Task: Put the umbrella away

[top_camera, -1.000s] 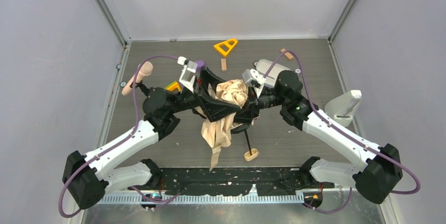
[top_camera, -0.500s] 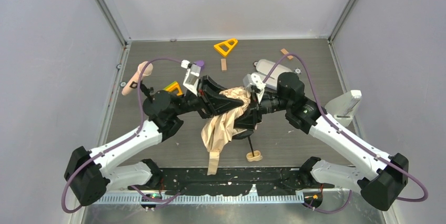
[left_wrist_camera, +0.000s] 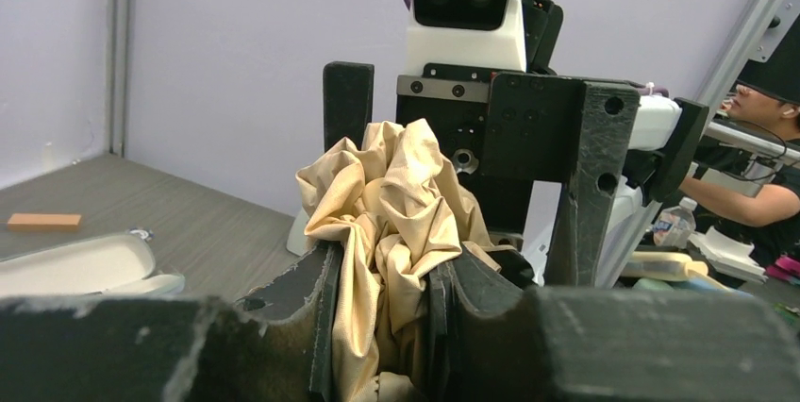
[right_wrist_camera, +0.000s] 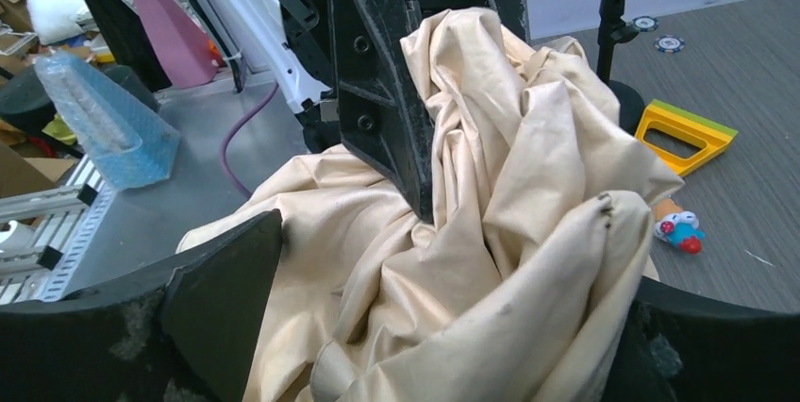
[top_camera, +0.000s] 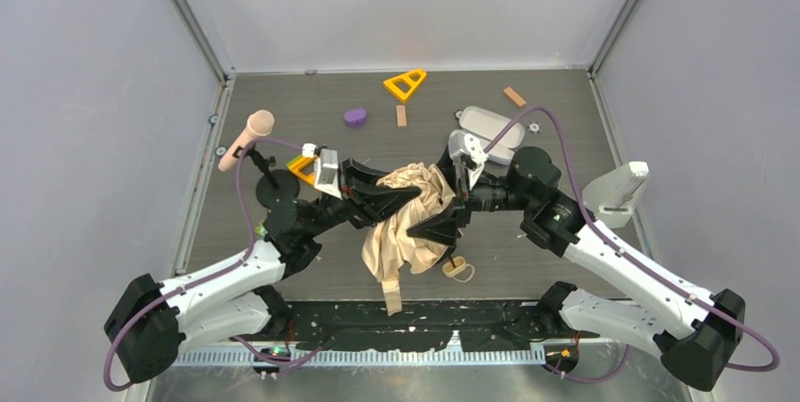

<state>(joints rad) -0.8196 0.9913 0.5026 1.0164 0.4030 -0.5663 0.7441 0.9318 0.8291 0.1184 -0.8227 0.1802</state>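
Note:
The umbrella (top_camera: 408,225) hangs bunched between my two grippers above the middle of the table, a crumpled mass of pale beige fabric. Its strap dangles toward the near edge, and its tan handle (top_camera: 459,271) hangs in the air below. My left gripper (top_camera: 401,198) is shut on a fold of the fabric; in the left wrist view the cloth (left_wrist_camera: 401,194) is pinched between the jaws (left_wrist_camera: 377,312). My right gripper (top_camera: 437,216) stands open from the other side. Its fingers (right_wrist_camera: 222,303) are spread wide, with the fabric (right_wrist_camera: 491,232) bulging between them.
A pink-headed microphone (top_camera: 247,138) on a black stand is at the left. A yellow-green triangle (top_camera: 304,164) lies beside it. An orange triangle (top_camera: 405,84), a purple piece (top_camera: 356,117), wooden blocks (top_camera: 401,115) and a lavender-grey case (top_camera: 491,125) lie behind. A white object (top_camera: 618,190) stands at the right wall.
My left gripper has shut on the fabric and my right gripper has opened wide. My left gripper moved down a little, uncovering the purple piece.

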